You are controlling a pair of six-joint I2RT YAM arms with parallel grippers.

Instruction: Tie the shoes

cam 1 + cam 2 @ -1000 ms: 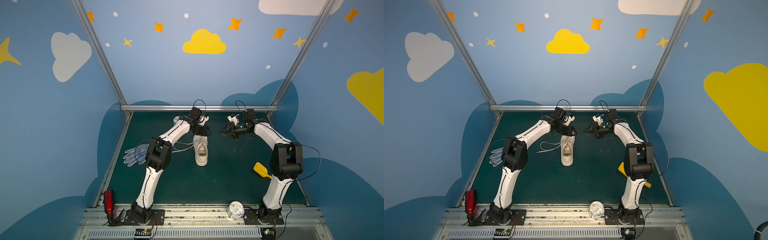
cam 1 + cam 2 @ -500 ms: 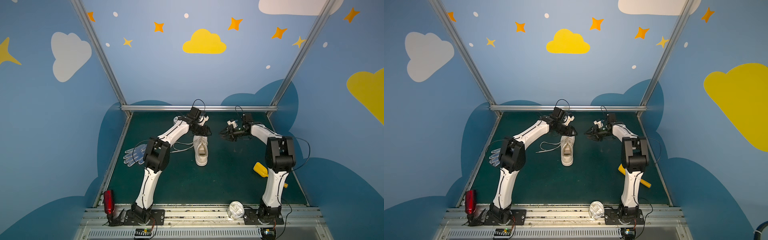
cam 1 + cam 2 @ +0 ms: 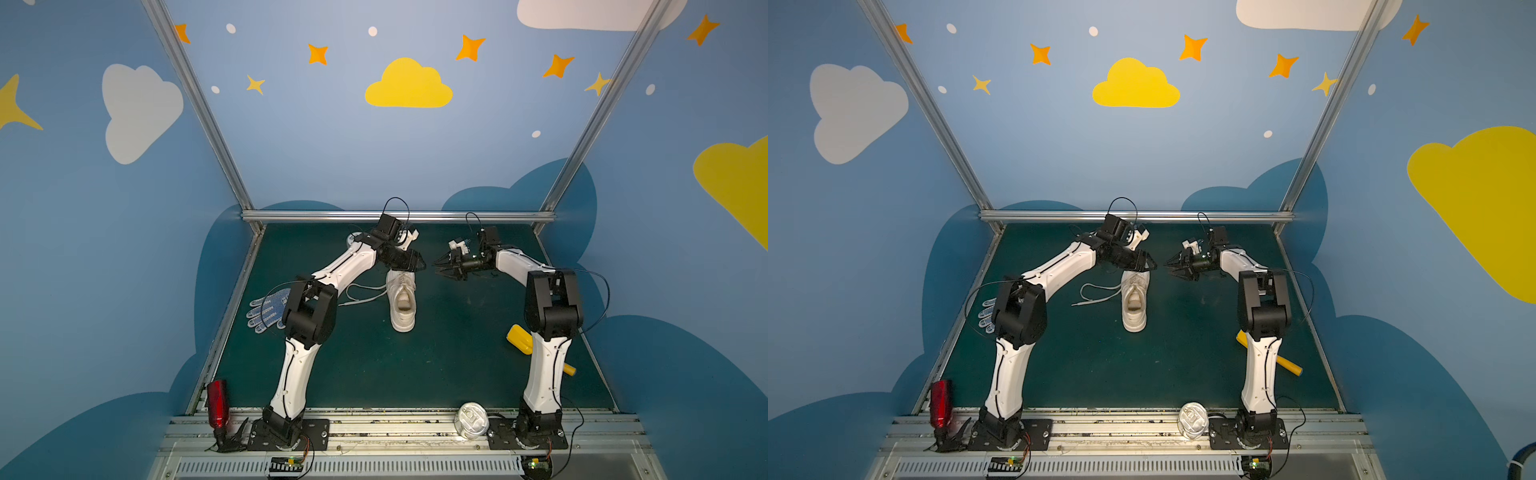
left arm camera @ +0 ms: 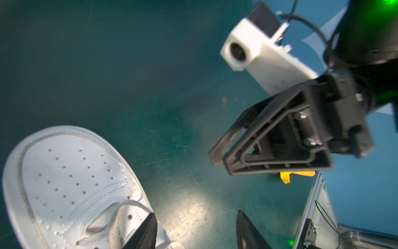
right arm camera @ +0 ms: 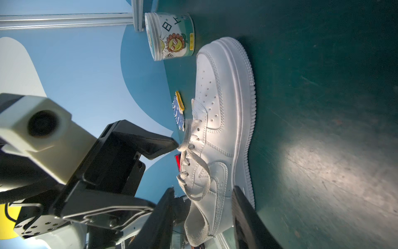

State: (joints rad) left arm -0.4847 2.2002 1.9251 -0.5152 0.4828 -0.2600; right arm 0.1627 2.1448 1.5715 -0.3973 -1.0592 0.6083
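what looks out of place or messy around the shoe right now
The shoe has its laces undone: a loose end trails sideways over the mat toward the glove instead of sitting in a bow. Nothing looks spilled or broken.

Round tub [image 5: 170, 36], label facing right wrist camera:
- large black characters "日" and "上", lying sideways in this view
- cartoon sunflower face in sunglasses beside them
- small yellow tag at label edge, characters too small to read
- fine print near rim, illegible

Sneaker [image 5: 219, 107], side panel:
- stitched swoosh-shaped mark, no brand word legible
- small embossed lettering toward heel, too blurred to read
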